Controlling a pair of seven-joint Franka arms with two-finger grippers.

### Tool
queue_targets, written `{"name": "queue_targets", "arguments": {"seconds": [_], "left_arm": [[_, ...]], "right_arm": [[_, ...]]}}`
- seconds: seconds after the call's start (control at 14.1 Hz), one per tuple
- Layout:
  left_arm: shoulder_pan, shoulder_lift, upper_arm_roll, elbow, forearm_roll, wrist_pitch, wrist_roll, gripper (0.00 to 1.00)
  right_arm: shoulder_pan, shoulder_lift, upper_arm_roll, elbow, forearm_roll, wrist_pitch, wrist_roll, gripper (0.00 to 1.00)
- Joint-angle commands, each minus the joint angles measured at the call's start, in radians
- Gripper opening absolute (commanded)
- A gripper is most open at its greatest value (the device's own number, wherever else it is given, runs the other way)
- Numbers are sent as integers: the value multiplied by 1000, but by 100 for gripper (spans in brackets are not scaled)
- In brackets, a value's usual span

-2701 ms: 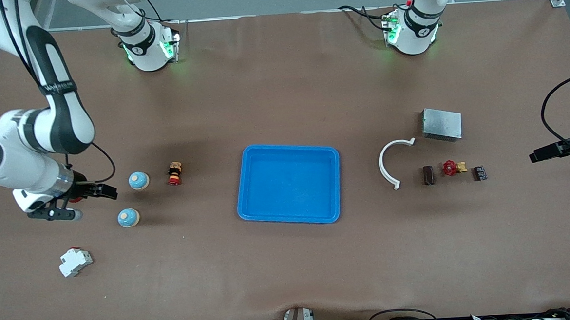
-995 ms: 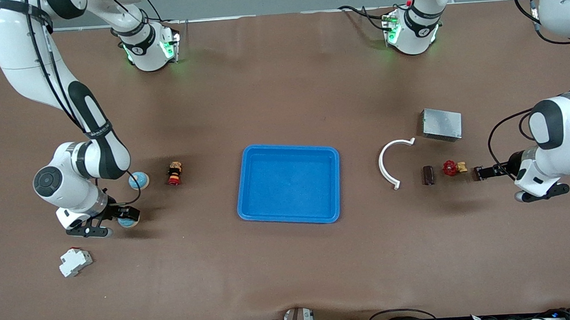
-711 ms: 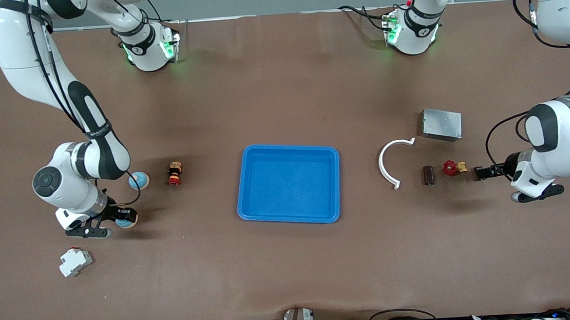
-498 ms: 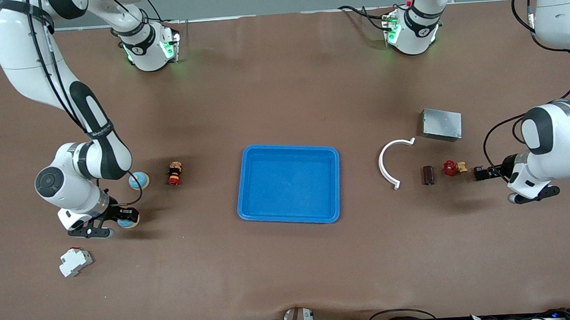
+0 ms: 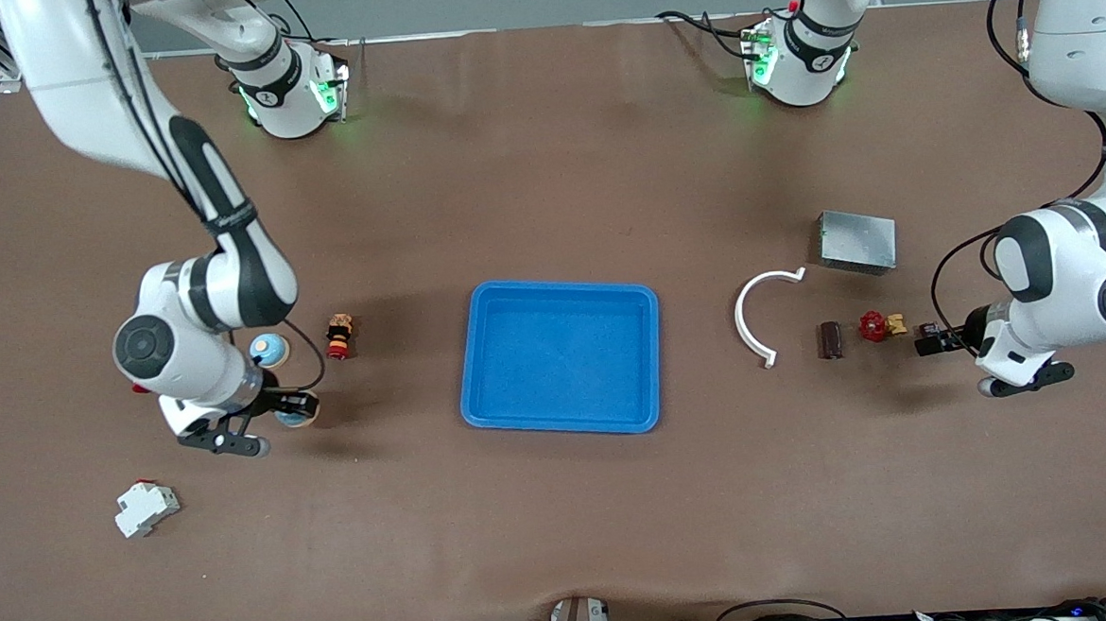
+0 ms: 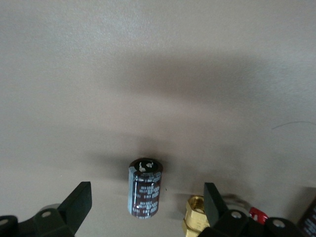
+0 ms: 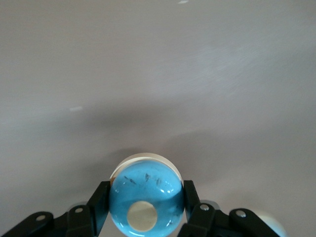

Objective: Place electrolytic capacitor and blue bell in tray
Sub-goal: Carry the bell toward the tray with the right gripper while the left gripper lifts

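Note:
The bright-blue tray [image 5: 557, 291] lies at the table's middle. My right gripper [image 5: 290, 411] [image 7: 145, 198] is shut on a blue bell [image 5: 299, 417] [image 7: 146, 193] with a cream base, held low over the table between the tray and the right arm's end. A second blue bell [image 5: 268, 349] stands on the table close by. My left gripper [image 5: 928, 340] [image 6: 146, 195] is open and low at the left arm's end. A dark electrolytic capacitor [image 5: 831, 339] [image 6: 145, 187] lies ahead of it, in line with the gap between its fingers and untouched.
A brass valve with a red handle [image 5: 880, 325] [image 6: 196, 223] sits just by one left finger. A white curved piece [image 5: 752, 343] and a grey metal box [image 5: 857, 241] lie nearby. A red-and-yellow part [image 5: 339, 336] and a white breaker [image 5: 145, 509] lie at the right arm's end.
The right gripper shut on the blue bell and carried it some way toward the tray. The left gripper, still open, crept toward the valve and capacitor.

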Motion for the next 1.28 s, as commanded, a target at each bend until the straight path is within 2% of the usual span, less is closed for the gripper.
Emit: {"name": "queue_targets", "arguments": {"seconds": [0.0,0.21,0.5,0.57,0.64,0.71,0.78,0.85,1.0,1.21], "left_arm": [[2,9,-1,-10,25,21,-18,100],[11,24,-1,-10,25,19,-18,100],[16,35,-1,-9,25,19,-18,100],[18,35,-1,-7,23,19,-19,96],[18,35,-1,-7,23,19,-21,77],[24,35,-1,-7,23,19,-21,62],[28,35,-3,-7,23,19,-23,54],[30,35,-3,-7,23,18,-27,53],[30,35,-1,-7,23,12,-27,38],[30,33,-3,-9,23,7,-44,6]], "right_arm": [[139,-69,-9,-44,7,-12,260,0],[285,-66,-12,-38,-1,-6,514,0],[393,-44,-12,-21,-9,-5,720,0],[411,-37,-12,-15,-10,-5,764,0],[431,-27,-12,-12,-12,-2,797,0],[450,-11,-13,0,-10,0,829,0],[471,11,-14,20,-13,1,870,0],[500,38,-17,46,-15,0,902,0],[514,84,-18,95,-15,0,944,0],[531,127,-18,120,-25,7,976,0]]}}
